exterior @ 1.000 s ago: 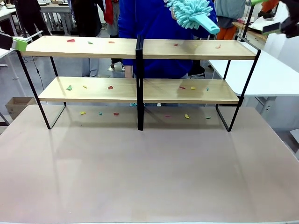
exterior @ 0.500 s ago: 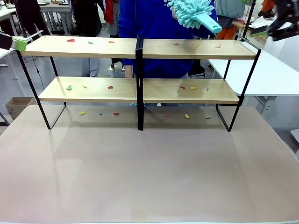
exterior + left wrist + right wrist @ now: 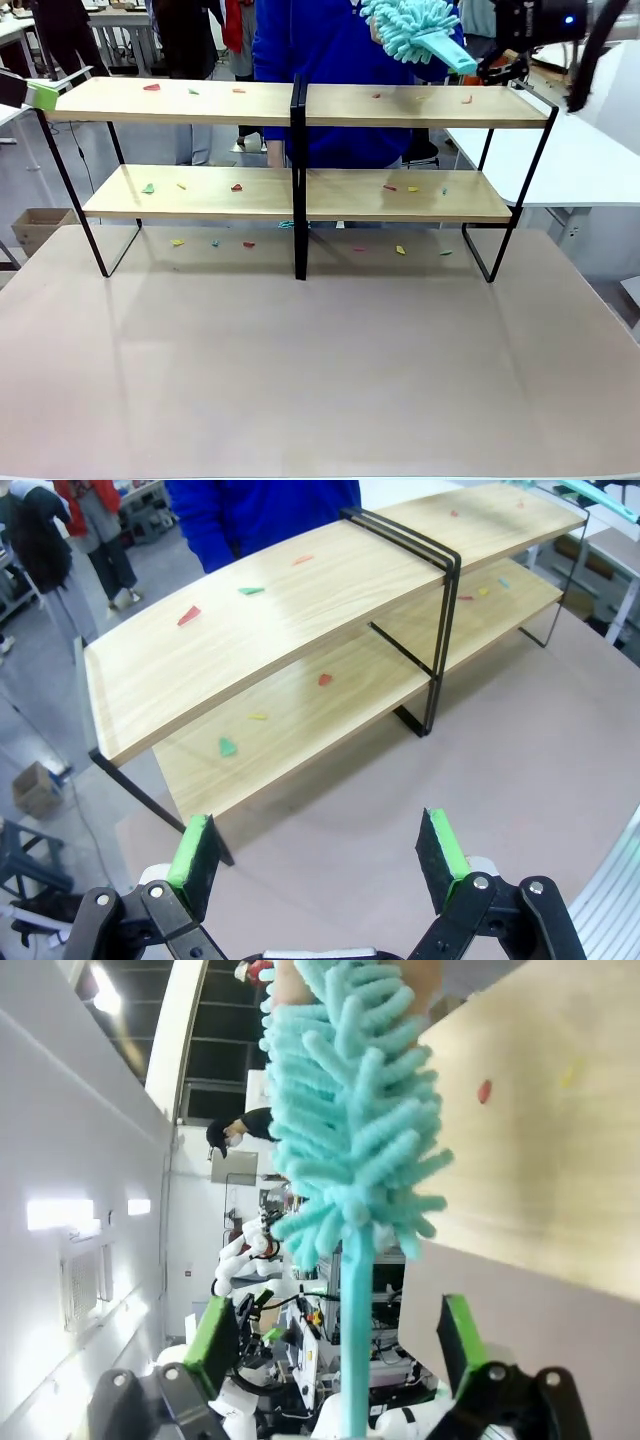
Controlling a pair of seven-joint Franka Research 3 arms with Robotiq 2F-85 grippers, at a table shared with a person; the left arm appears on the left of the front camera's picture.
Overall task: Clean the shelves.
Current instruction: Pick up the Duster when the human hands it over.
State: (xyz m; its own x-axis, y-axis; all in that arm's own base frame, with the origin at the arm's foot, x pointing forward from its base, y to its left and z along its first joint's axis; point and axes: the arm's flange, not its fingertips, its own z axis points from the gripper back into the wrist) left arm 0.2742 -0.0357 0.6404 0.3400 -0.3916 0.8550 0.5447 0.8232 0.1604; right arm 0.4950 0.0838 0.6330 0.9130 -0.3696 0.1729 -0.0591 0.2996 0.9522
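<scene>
Beige tabletop (image 3: 320, 380) under the shelves (image 3: 200, 100); left end effector (image 3: 318, 850), right end effector (image 3: 335, 1332) both released.

Two-tier shelves (image 3: 298, 160), upright, seemingly paper-littered boards

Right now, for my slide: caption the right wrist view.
Open right tool flanks the teal duster handle, shelves beyond.

The shelves (image 3: 200, 100) stand across the far part of the desk (image 3: 320, 380), with a person (image 3: 320, 40) behind them. Small scraps (image 3: 151, 87) lie on the upper board, on the lower board and on the desk beneath. A duster (image 3: 410, 25) hangs above the upper board's right half, its handle between the right pincer's (image 3: 340, 1310) fingers. The left pincer (image 3: 317, 825) sits just off the shelves' left end.
</scene>
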